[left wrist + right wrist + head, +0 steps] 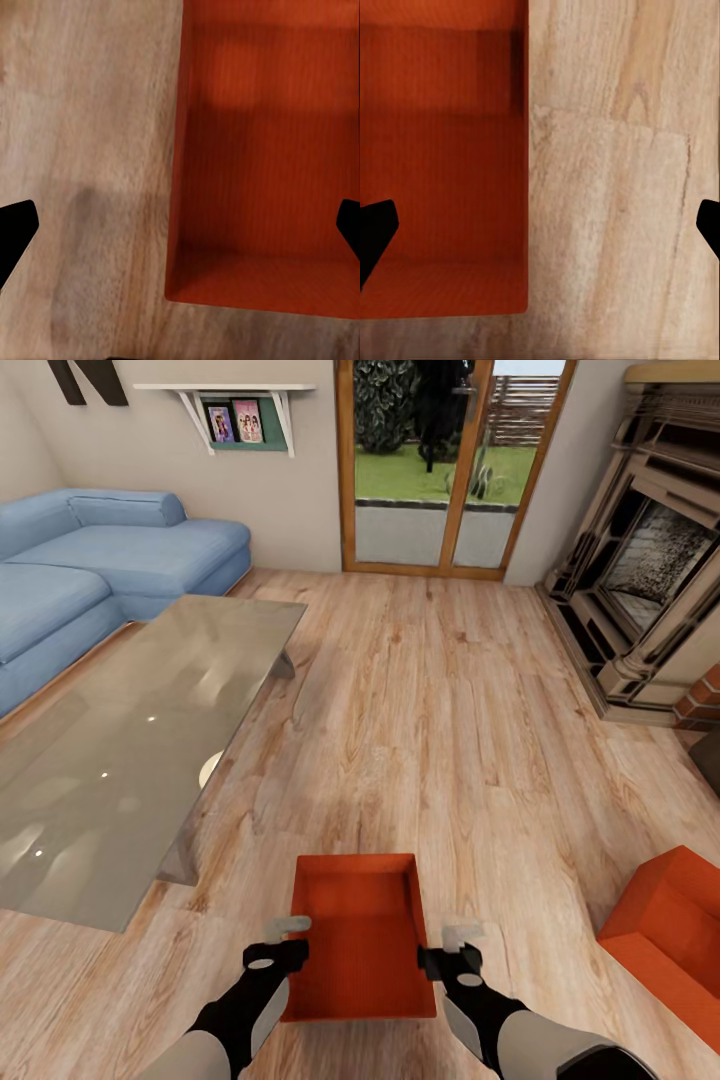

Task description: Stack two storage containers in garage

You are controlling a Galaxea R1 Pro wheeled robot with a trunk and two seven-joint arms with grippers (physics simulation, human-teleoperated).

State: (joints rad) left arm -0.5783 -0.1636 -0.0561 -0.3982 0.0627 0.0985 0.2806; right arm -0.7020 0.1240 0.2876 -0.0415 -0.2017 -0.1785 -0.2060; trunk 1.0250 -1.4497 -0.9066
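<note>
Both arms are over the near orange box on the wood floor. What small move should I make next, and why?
Probably lower both arms together. The left gripper and right gripper hover over the side walls of the near container; in each wrist view the open fingers straddle a wall, so descending should let each close on it. The second container waits at right.

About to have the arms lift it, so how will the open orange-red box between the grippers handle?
The orange-red rectangular box looks stiff: straight walls, flat base, so unlikely to roll or tip. It's empty, so probably light. Its smooth sides may slip unless the left gripper and right gripper straddle a wall each.
</note>
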